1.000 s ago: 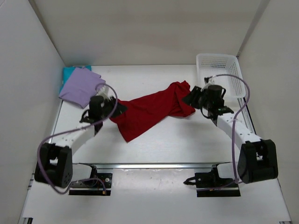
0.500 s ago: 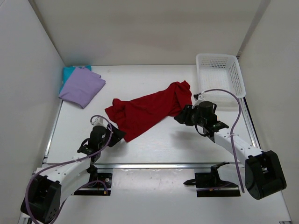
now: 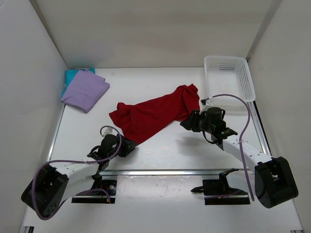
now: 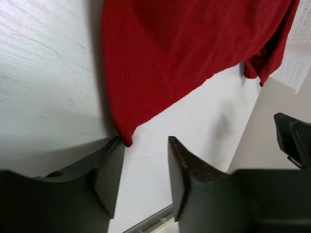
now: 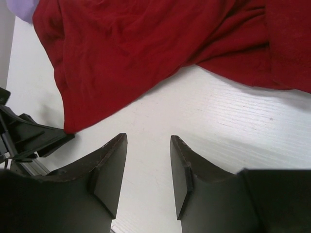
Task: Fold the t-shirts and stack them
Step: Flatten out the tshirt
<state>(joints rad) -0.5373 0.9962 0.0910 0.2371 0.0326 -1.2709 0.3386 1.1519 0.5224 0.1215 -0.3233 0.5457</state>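
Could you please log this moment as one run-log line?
red t-shirt: crumpled, unfolded | lavender t-shirt: atop teal t-shirt | left tool: open, at red hem corner | right tool: open, empty

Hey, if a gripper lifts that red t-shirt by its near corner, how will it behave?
Probably floppy: the red t-shirt lies crumpled in soft folds, so lifted by one corner it would likely sag and drag on the table. It looks like thin cloth, so probably light. The bunched far end may stay twisted.
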